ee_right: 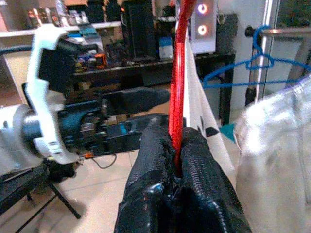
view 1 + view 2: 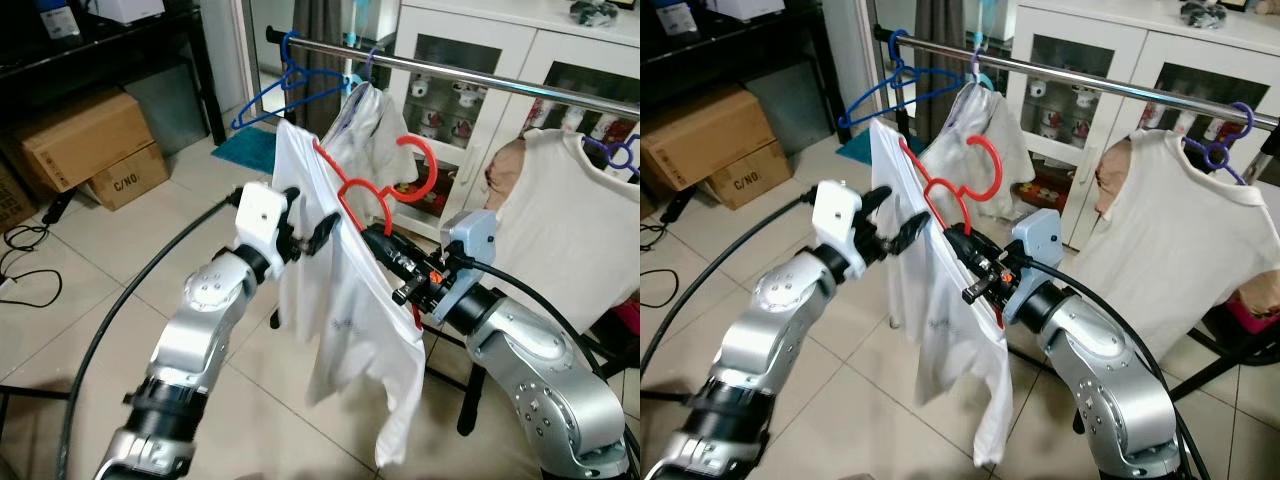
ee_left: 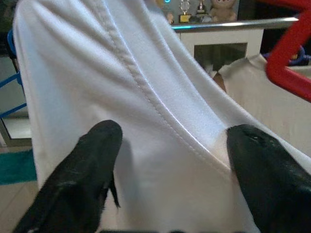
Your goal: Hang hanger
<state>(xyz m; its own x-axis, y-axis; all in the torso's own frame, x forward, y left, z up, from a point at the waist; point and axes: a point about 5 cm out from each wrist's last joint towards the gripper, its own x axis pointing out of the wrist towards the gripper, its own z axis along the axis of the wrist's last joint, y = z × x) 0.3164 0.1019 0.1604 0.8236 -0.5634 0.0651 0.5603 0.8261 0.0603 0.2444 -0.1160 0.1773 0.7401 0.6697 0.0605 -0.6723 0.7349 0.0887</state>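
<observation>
Below rail (image 2: pixel 470 76), right hand (image 1: pixel 181 145) gripping hanger (image 2: pixel 385 185)

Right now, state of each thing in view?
Red hanger: off the rail, gripped, carrying the shirt.
White shirt: draped on red hanger.
Rail: holds blue hanger, empty.
Right end effector: shut on red hanger.
Left end effector: open, against shirt.

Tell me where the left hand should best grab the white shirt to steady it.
Probably the seamed shoulder edge of the white shirt, approached from the robot's left: the open left hand already straddles it, and the right hand pinches the red hanger.
</observation>
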